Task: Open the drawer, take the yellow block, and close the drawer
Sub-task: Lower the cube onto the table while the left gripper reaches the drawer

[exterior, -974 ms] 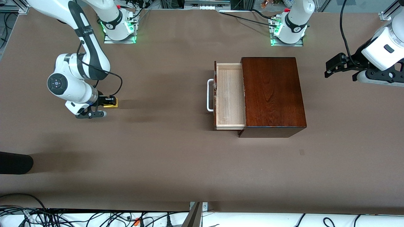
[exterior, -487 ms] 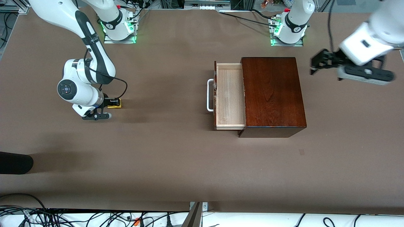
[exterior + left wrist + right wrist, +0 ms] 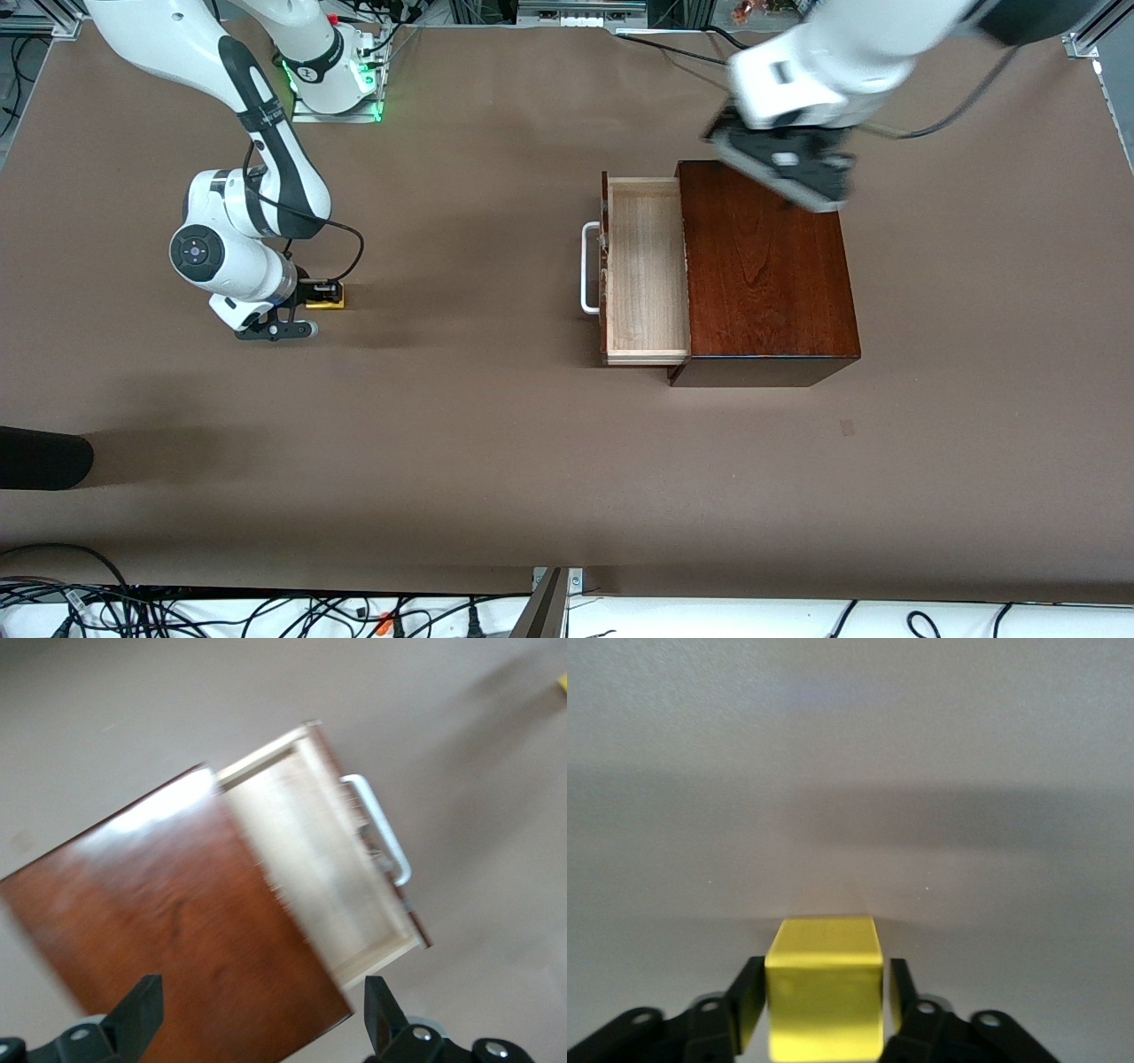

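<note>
The yellow block (image 3: 824, 988) sits between the right gripper's (image 3: 321, 291) opening fingers, low at the table (image 3: 461, 443), well away from the drawer (image 3: 645, 270) toward the right arm's end, so it's clearly out already. The drawer is pulled open with nothing in it. The left gripper (image 3: 257, 1014), fingers spread wide, hangs over the wooden box (image 3: 766, 283), probably lining up to push the drawer shut by its white handle (image 3: 586, 268).

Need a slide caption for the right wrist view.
Right end effector opening around the yellow block, low over the bare brown table.
</note>
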Controlling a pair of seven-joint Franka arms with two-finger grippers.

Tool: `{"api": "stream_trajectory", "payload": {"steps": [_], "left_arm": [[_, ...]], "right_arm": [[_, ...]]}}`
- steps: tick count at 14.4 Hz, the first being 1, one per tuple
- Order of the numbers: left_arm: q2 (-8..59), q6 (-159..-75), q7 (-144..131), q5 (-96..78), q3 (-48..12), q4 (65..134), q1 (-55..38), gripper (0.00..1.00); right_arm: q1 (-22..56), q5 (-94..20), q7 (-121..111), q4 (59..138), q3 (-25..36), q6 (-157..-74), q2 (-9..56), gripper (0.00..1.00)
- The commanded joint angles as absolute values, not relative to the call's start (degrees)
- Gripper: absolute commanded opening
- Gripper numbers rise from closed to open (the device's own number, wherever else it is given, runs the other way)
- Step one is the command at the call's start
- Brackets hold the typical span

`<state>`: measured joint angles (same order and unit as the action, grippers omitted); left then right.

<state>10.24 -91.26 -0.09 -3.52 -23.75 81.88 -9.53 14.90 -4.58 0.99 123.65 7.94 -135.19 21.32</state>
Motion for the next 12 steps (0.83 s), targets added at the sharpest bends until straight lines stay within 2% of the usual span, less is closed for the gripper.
{"api": "stream_trajectory", "payload": {"steps": [1,6,8,12], "left_arm": [[19.32,-94.37,3.25,0.33,-23.82,76.29,-17.81,1.0],[30.21,-103.43,7.36,8.5,-23.73,74.63,-28.46,1.0],[34.0,-103.97,13.24,12.03,-23.64,71.74,-31.36,1.0],[39.63,-105.02,32.9,14.58,-23.2,69.35,-33.49,1.0]], "right_arm": [[14.77,-3.6,2.2,123.84,7.47,-134.39,18.03,1.0],[14.06,-3.6,1.05,122.78,7.65,-131.57,10.82,1.0],[13.1,-3.52,0.62,120.25,7.73,-130.27,8.45,1.0],[11.95,-3.43,0.88,109.37,7.91,-113.16,4.67,1.0]]}}
